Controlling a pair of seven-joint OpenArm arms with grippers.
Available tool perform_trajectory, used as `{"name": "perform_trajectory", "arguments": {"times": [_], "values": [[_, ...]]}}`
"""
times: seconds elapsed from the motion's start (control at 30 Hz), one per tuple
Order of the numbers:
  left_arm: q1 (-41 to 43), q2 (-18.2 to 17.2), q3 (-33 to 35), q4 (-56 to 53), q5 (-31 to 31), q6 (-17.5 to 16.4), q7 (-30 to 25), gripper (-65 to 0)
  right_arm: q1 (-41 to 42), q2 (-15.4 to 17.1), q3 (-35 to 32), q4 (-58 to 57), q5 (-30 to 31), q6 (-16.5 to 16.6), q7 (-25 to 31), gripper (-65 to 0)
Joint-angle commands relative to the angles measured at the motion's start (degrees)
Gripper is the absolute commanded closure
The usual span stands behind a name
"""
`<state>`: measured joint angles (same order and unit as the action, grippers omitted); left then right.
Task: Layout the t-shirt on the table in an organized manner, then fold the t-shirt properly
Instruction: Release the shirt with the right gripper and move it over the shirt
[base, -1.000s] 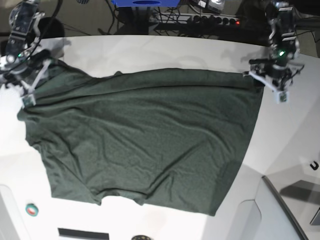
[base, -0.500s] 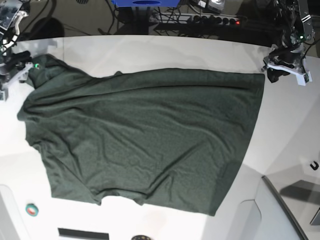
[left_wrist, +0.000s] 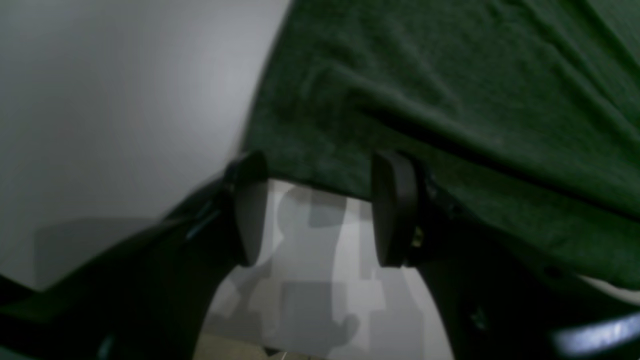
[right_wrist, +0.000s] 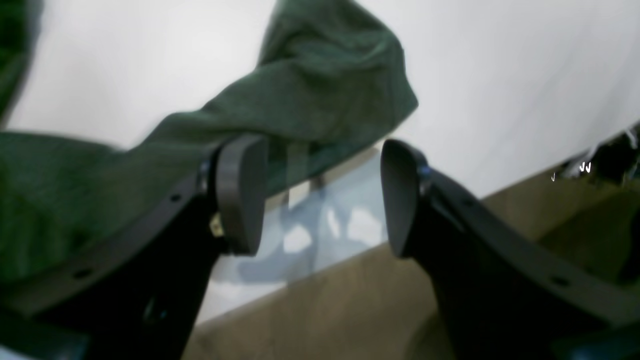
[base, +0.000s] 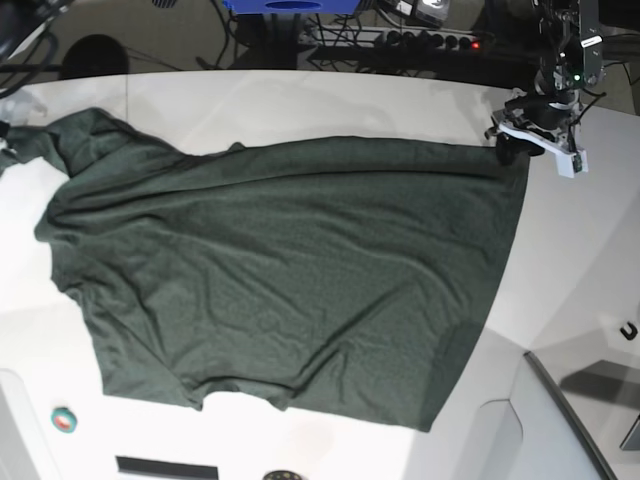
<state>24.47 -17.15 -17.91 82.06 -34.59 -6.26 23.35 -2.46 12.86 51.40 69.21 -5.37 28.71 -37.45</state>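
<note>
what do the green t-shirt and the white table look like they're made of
The t-shirt looks like thin, soft knit fabric, probably cotton or a blend: matte dark green, with shallow wrinkles and limp draping folds. The table looks like a hard, smooth laminate or coated board, though that is uncertain: plain white, faintly glossy, taking soft shadows and a dim reflection near its edge.

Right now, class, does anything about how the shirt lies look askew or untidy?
Yes. The t-shirt lies skewed on the table: its lower edge slants, wrinkles cross the middle, and the far-left corner is bunched into a ridge instead of lying flat.
</note>
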Motion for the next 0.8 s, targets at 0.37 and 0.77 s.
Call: {"name": "perform_trajectory", "arguments": {"times": [0.37, 0.77], "values": [[0.5, -0.7, -0.3, 0.5, -0.4, -0.4, -1.1, -31.4, 8.7, 11.3, -0.1, -26.9, 0.8, -5.3, 9.5, -32.6], [0.4, -0.8, -0.4, 0.6, -0.3, -0.4, -1.1, -31.4, -0.3, 5.6, 8.3, -4.8, 0.9, -5.0, 4.4, -0.3]]}}
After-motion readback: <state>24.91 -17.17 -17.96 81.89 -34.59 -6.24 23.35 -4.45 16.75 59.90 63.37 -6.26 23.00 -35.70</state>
